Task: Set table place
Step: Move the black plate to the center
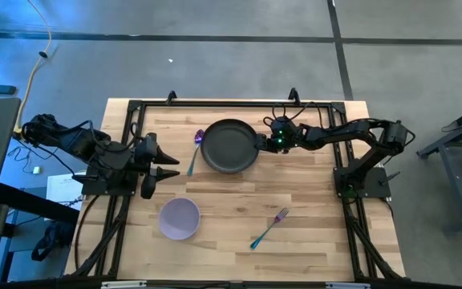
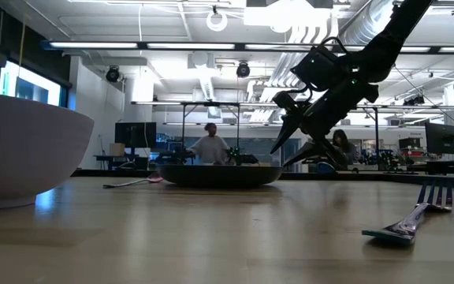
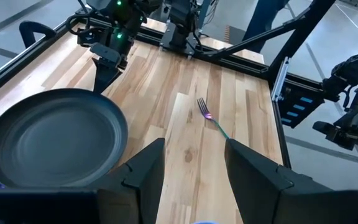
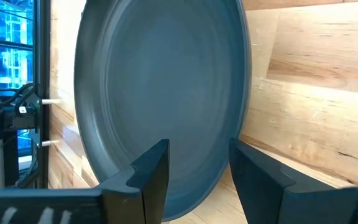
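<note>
Four pieces lie on the pale plank table [image 1: 311, 241] with its thin black frame: a dark grey round plate [image 1: 229, 145] at the far middle, a purple-headed, blue-handled spoon [image 1: 196, 148] just beside the plate's left edge, a lavender bowl [image 1: 179, 218] near and left of centre, and a teal-handled metal fork [image 1: 268, 228] near and right of centre, well apart from the rest.

The right gripper [image 1: 259, 142] is at the plate's right rim, tilted down toward it. Its wrist view shows the two dark fingers spread, with the rim [image 4: 225, 168] lying in the gap between them and nothing pinched yet. The left gripper [image 1: 169, 162] waits at the left side of the table, also spread and empty, aimed across the boards toward the plate and fork.

The step in hand looks like taking the plate by its rim. To do it well, the lower finger should slide under the lip while the upper one comes over it, closing only once the rim sits deep between the pads. A shallow bite on a smooth glazed edge could slip. Any drag should run away from the spoon, which lies close enough to be knocked.
</note>
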Controlling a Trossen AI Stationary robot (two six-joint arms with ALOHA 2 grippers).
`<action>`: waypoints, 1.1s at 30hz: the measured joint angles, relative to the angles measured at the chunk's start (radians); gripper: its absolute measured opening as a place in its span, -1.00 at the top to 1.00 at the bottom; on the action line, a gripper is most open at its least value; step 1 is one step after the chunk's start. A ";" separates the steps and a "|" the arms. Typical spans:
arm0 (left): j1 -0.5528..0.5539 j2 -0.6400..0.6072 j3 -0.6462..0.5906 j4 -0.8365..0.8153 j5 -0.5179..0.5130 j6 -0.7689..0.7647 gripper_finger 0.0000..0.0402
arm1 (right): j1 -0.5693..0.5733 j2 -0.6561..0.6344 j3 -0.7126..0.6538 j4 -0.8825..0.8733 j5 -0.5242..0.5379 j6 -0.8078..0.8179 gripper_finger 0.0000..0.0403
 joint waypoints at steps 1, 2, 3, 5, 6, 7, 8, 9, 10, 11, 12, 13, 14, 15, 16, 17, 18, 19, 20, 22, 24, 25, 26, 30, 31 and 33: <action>0.000 0.000 0.000 -0.006 -0.002 -0.001 0.22 | 0.000 0.000 0.000 0.000 0.000 0.000 0.23; 0.000 0.000 0.000 -0.015 -0.005 -0.009 0.22 | 0.000 0.000 0.000 0.000 0.000 0.000 0.23; 0.000 0.000 0.000 -0.026 -0.006 -0.017 0.22 | 0.000 0.000 0.000 0.000 0.000 0.000 0.23; 0.000 0.000 0.000 -0.042 -0.007 -0.029 0.22 | 0.000 0.000 0.000 0.000 0.008 0.001 0.23; 0.000 0.000 0.000 -0.046 -0.008 -0.035 0.22 | 0.000 0.000 0.000 0.000 0.010 0.006 0.23; 0.000 0.000 0.000 -0.048 -0.009 -0.039 0.22 | 0.000 0.000 0.000 0.000 0.016 0.013 0.23; 0.000 0.000 0.000 -0.048 -0.010 -0.042 0.22 | 0.000 0.000 0.000 0.000 0.024 0.016 0.23; 0.000 0.000 0.000 -0.047 -0.011 -0.042 0.22 | 0.000 0.000 0.000 -0.002 0.031 0.016 0.23; 0.000 0.000 0.000 -0.048 -0.011 -0.043 0.22 | 0.000 0.000 0.000 -0.008 0.040 0.022 0.23; 0.000 0.000 0.000 -0.048 -0.011 -0.042 0.22 | 0.000 0.000 0.000 -0.021 0.051 0.036 0.23; 0.000 0.000 0.000 -0.048 -0.011 -0.043 0.22 | 0.000 0.000 0.000 -0.033 0.064 0.037 0.23; 0.000 0.000 0.000 -0.048 -0.011 -0.042 0.22 | 0.000 0.000 0.000 -0.039 0.073 0.038 0.23; 0.000 0.000 0.000 -0.048 -0.015 -0.042 0.22 | 0.000 0.000 0.000 -0.039 0.080 0.037 0.23; 0.000 0.000 0.000 -0.048 -0.018 -0.042 0.22 | 0.000 0.000 0.000 -0.039 0.086 0.037 0.23; 0.000 0.000 0.000 -0.048 -0.019 -0.042 0.22 | 0.000 0.000 0.000 -0.040 0.089 0.037 0.23; 0.000 0.000 0.000 -0.048 -0.019 -0.042 0.22 | 0.000 0.000 0.000 -0.041 0.094 0.037 0.23; 0.000 0.000 0.000 -0.048 -0.019 -0.042 0.22 | 0.000 0.000 0.000 -0.042 0.104 0.037 0.23; 0.000 0.000 0.000 -0.048 -0.019 -0.042 0.22 | 0.000 0.000 0.000 -0.045 0.113 0.037 0.23; 0.000 0.000 0.000 -0.048 -0.019 -0.042 0.22 | 0.000 0.001 0.000 -0.049 0.115 0.037 0.23; 0.000 0.000 0.000 -0.048 -0.019 -0.042 0.22 | -0.003 0.005 0.000 -0.051 0.117 0.036 0.23; 0.000 0.000 0.000 -0.047 -0.019 -0.042 0.22 | -0.006 0.005 0.000 -0.054 0.118 0.035 0.23; 0.000 0.000 0.000 -0.047 -0.019 -0.042 0.22 | -0.007 0.005 0.000 -0.054 0.119 0.035 0.23; 0.000 0.000 0.000 -0.047 -0.019 -0.042 0.22 | -0.007 0.005 0.000 -0.054 0.120 0.035 0.23; 0.000 0.000 0.000 -0.047 -0.019 -0.043 0.22 | -0.007 0.005 0.000 -0.054 0.126 0.036 0.23; 0.000 0.000 0.000 -0.047 -0.019 -0.043 0.22 | -0.007 0.005 0.000 -0.054 0.126 0.036 0.23; 0.000 0.000 0.000 -0.047 -0.019 -0.046 0.22 | -0.006 0.005 0.000 -0.054 0.128 0.037 0.23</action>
